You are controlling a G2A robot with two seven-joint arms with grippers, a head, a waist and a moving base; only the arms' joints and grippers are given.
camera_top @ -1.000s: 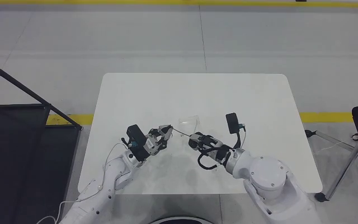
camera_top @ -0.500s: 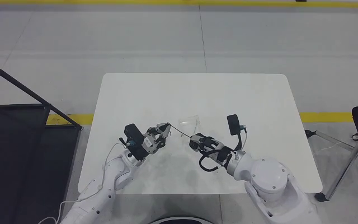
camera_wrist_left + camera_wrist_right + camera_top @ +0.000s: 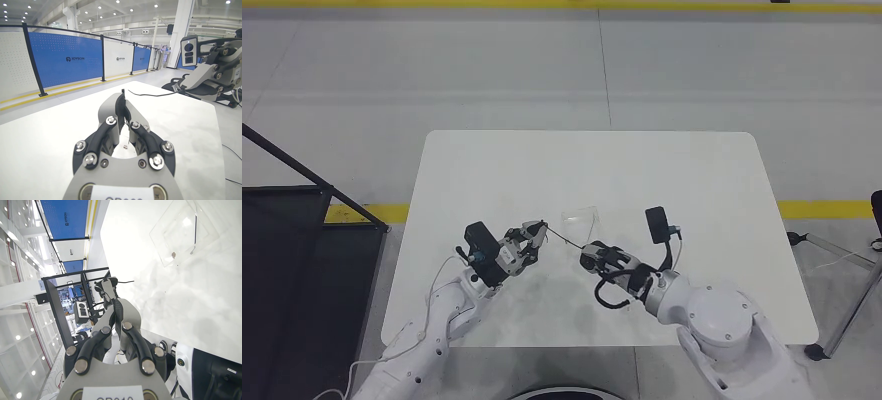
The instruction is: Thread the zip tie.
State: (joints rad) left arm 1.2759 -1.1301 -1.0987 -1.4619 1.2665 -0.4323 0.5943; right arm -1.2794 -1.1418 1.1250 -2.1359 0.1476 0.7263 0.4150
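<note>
A thin black zip tie (image 3: 562,237) spans the gap between my two grippers above the white table (image 3: 692,180). My left gripper (image 3: 538,231) is shut on its head end, and the small black head (image 3: 123,91) pokes out past the fingertips. To the right of it, my right gripper (image 3: 587,250) is shut on the strap (image 3: 151,94). The strap's free tip hangs a short gap to the side of the head. In the right wrist view my right gripper (image 3: 114,303) points toward the left gripper (image 3: 108,283), with a bit of strap (image 3: 126,282) beside it.
A clear plastic tray (image 3: 580,214) lies on the table just beyond the grippers, with another black zip tie (image 3: 195,230) and small specks inside. The table's near edge runs close behind both wrists. Open tabletop lies to the far side and right.
Both grippers have shifted only slightly; the left one drew a little back to the left, and the strap between them stays held.
</note>
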